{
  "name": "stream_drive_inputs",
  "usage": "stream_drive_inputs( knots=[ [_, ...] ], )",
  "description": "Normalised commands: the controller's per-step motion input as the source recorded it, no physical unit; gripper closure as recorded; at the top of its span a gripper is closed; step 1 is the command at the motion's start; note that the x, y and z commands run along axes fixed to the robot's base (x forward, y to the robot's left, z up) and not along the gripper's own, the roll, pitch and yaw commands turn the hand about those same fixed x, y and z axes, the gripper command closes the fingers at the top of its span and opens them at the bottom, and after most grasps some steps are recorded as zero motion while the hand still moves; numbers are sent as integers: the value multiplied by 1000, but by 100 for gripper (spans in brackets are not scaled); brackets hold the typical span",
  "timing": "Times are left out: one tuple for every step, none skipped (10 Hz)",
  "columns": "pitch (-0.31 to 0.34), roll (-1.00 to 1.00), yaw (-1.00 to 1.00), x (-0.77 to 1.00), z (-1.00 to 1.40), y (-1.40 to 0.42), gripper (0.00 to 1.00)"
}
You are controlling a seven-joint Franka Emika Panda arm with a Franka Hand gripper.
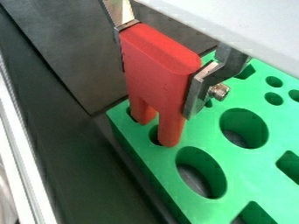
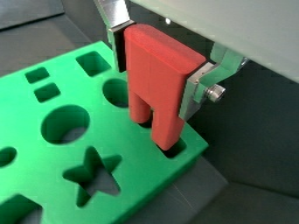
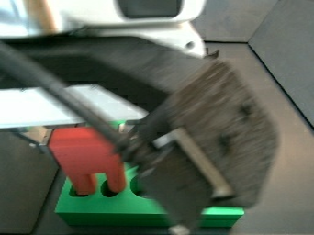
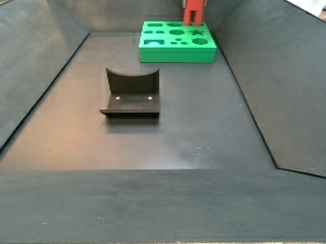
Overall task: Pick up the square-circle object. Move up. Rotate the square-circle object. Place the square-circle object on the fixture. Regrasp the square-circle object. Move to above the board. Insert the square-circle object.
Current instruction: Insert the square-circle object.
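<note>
- The gripper [image 1: 162, 59] stands over a corner of the board [image 1: 251, 166], its two silver fingers [image 1: 208, 80] pressed against opposite sides of the square-circle object [image 1: 158, 63], so the jaws are clamped on it.
- The square-circle object hangs upright between the fingers: a flat red body on top, two legs below.
- In both wrist views the legs hover just above holes at the board's edge; one leg [image 2: 167, 127] is over a hole right at the corner, the other over one just beside it.
- In a side view the red piece [image 3: 86, 156] shows both legs just above the green slab [image 3: 86, 207], with a blurred dark part of the rig covering the right half of that picture.
- In a side view from the near end, the board [image 4: 178, 43] lies at the far end of the dark bin, and the red piece [image 4: 193, 10] stands at its far right corner.
- The fixture [image 4: 132, 92] sits on the floor well apart from the board, nearer and to the left; nothing lies on it.
- Count: one red piece, one board, one fixture, one gripper.
- The board's holes that show, among them a star [image 2: 93, 173], circles and squares, hold nothing.
</note>
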Motion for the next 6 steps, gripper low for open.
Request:
stream_drive_inputs(
  knots=[
    [-127,-147,0,-331,-169,-66,100],
    [-139,-151,0,-297,-217,-111,100],
    [-124,-124,0,-231,-223,-131,100],
    [-143,-54,0,0,-457,-169,100],
    [-93,31,-103,157,-474,-129,100],
    [0,181,-191,214,-343,0,100]
  ],
)
